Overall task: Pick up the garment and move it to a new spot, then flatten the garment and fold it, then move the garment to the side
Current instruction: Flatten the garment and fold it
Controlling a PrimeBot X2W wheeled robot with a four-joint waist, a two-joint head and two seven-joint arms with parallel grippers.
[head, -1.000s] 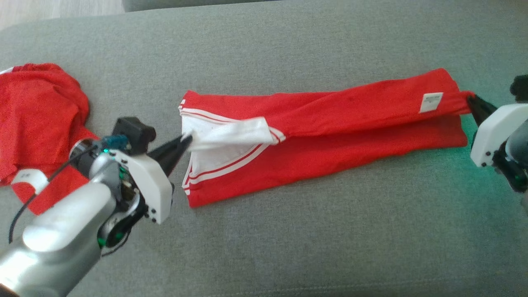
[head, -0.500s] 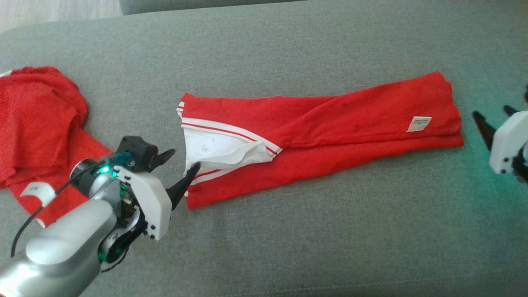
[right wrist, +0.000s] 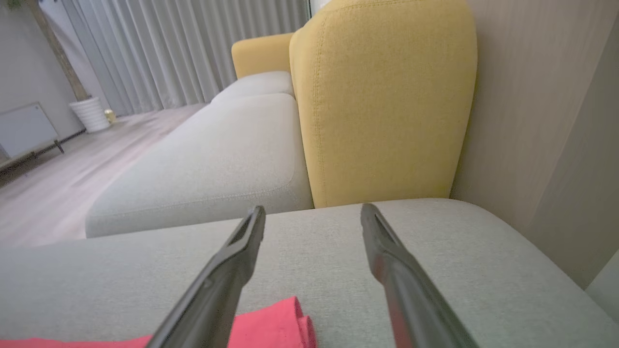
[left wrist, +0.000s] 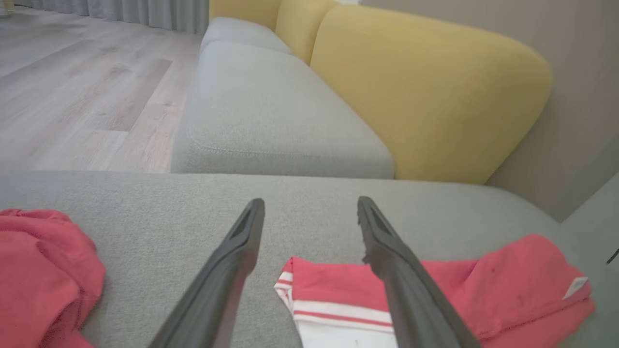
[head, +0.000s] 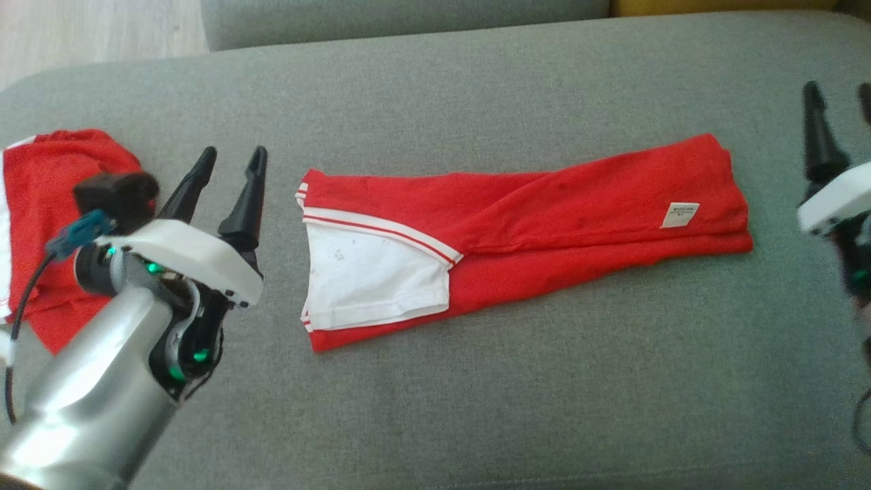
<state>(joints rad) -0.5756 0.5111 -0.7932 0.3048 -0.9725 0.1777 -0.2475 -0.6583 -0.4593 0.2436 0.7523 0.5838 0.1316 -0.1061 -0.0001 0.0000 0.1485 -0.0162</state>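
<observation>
Leftmost, a crumpled red cloth (head: 41,184) sits at the grey cushion's (head: 476,395) edge, partly behind the left gripper (head: 234,153); that gripper's fingers stand spread, holding nothing; the garment (head: 544,211), red with a white striped panel, lies flat and folded lengthwise on the cushion, its striped end just beside the left gripper, at about three o'clock from it; its labelled end lies near the right gripper (head: 838,95), which stands at about two o'clock from that end, fingers likewise parted and empty.
</observation>
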